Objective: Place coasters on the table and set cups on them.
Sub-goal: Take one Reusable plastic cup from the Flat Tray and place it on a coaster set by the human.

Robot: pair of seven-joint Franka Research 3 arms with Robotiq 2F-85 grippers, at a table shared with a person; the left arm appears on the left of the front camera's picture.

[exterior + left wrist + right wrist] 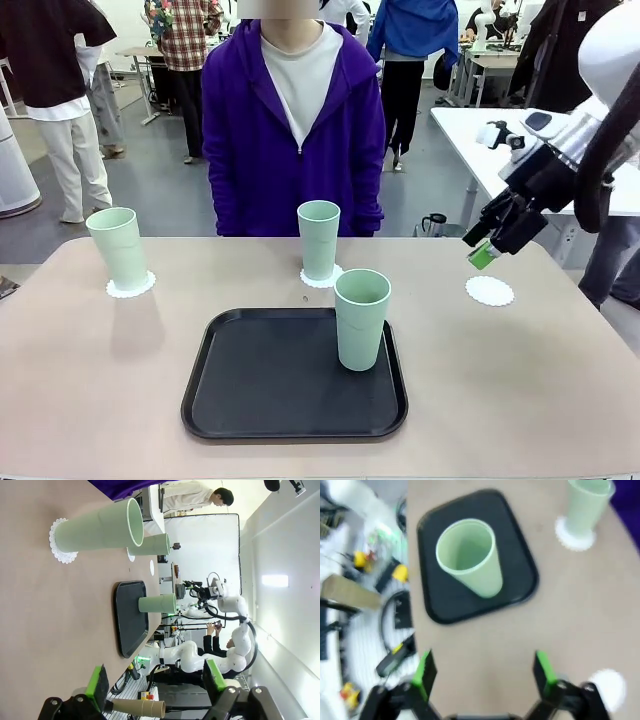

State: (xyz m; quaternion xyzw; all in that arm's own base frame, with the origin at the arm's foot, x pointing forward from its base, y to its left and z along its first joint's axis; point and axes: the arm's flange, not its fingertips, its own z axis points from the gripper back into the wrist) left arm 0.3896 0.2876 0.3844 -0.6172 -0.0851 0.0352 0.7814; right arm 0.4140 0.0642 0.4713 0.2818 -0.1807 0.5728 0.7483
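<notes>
Mint-green plastic tumblers, tall, tapered and plain-sided, stand on the beige desk [90, 400]. The left tumbler [118, 248] sits on a round white lacy paper doily [131, 287], and the middle tumbler [319, 238] sits on a second doily [322, 279] at the far edge. The third tumbler [361, 318] stands upright in the far right part of the black rounded-square tray [260, 385]. A bare third doily [489, 291] lies on the desk right of the tray. The right arm slants down from the picture's right, and the right arm's fingers [483, 255] hang high above the desk near that bare doily, spread apart and empty. The left arm's fingers [98, 682] are spread wide and empty, pointing across the desk at the tumblers. A person in a purple hooded jacket [245, 140] stands at the far side.
</notes>
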